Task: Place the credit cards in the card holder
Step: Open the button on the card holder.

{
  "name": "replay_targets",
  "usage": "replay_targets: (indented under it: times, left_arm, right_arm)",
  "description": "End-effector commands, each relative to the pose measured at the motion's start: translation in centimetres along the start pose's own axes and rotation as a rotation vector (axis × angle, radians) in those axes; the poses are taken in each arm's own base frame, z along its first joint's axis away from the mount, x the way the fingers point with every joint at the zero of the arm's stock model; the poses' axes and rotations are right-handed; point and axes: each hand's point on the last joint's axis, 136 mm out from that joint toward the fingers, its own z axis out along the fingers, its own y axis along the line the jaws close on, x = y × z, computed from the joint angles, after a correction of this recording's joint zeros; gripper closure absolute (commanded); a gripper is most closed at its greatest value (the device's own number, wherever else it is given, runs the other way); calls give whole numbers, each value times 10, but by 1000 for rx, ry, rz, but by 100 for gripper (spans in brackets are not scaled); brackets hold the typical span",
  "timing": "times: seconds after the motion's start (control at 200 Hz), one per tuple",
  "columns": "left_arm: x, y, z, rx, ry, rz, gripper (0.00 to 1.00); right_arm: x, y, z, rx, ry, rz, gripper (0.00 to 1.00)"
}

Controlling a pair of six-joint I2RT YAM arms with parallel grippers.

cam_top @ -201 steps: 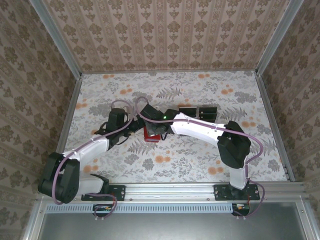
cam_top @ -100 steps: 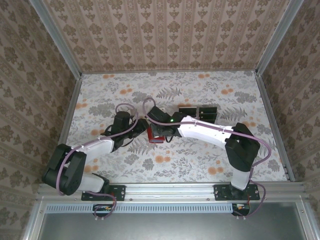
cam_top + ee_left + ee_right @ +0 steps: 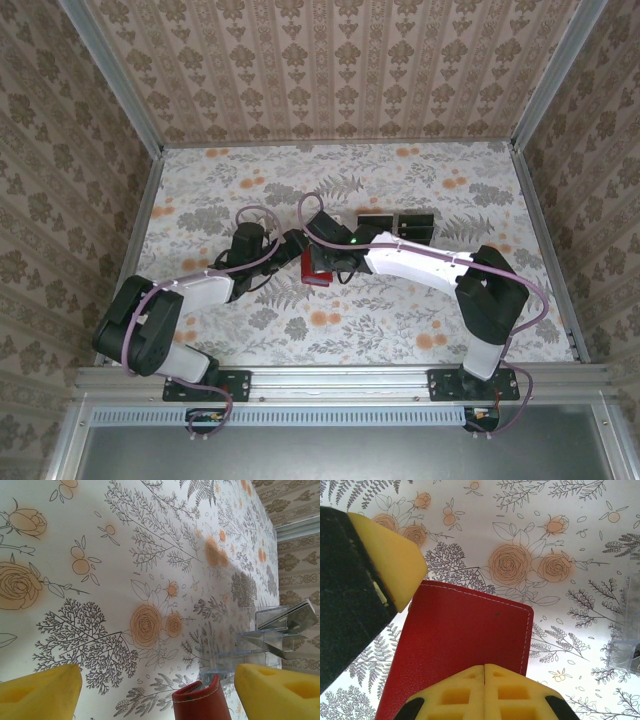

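Red card holder [image 3: 465,640], white-stitched edge

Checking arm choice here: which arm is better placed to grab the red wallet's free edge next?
Left, probably. The left gripper is open, with the card holder's stitched edge between its jaws. The right gripper is shut on the card holder, so it is occupied.

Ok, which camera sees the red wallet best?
The right wrist view: the card holder shows its wide red face up close there, with its stitching and a corner sharp. The left wrist view catches just a stitched corner at the bottom edge. The top external view has it as a tiny red patch, far off.
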Motion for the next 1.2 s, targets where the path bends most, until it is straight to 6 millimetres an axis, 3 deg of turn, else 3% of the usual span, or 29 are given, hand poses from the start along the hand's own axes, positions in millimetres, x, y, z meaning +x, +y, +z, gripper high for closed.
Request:
replay_targets:
  times: [0.0, 0.305, 0.39, 0.56, 0.75, 0.98, 1.125, 1.165, 1.195]
  left_arm:
    - [4, -2, 1, 27, 11, 1, 11]
    - [11, -13, 9, 112, 14, -68, 16]
    - [12, -15, 11, 125, 17, -75, 22]
    - [13, -18, 12, 152, 16, -77, 57]
    - [15, -14, 13, 144, 17, -51, 100]
    - [18, -5, 16, 120, 29, -24, 100]
    - [20, -1, 20, 115, 35, -22, 100]
    - [20, 0, 20, 115, 32, -22, 94]
    - [20, 1, 20, 113, 28, -21, 83]
  right_arm:
    - [-16, 10, -14, -52, -45, 37, 100]
    - [-23, 21, -12, -88, -46, 65, 100]
    - [-22, 21, -12, -90, -45, 70, 100]
    - [-17, 18, -11, -83, -41, 84, 100]
    - [-9, -3, -15, -37, -56, 118, 100]
    - [1, -29, -23, -9, -79, 172, 100]
    - [7, -29, -22, -36, -67, 173, 100]
    - [9, -27, -22, -51, -58, 169, 100]
    - [11, -24, -22, -67, -51, 161, 100]
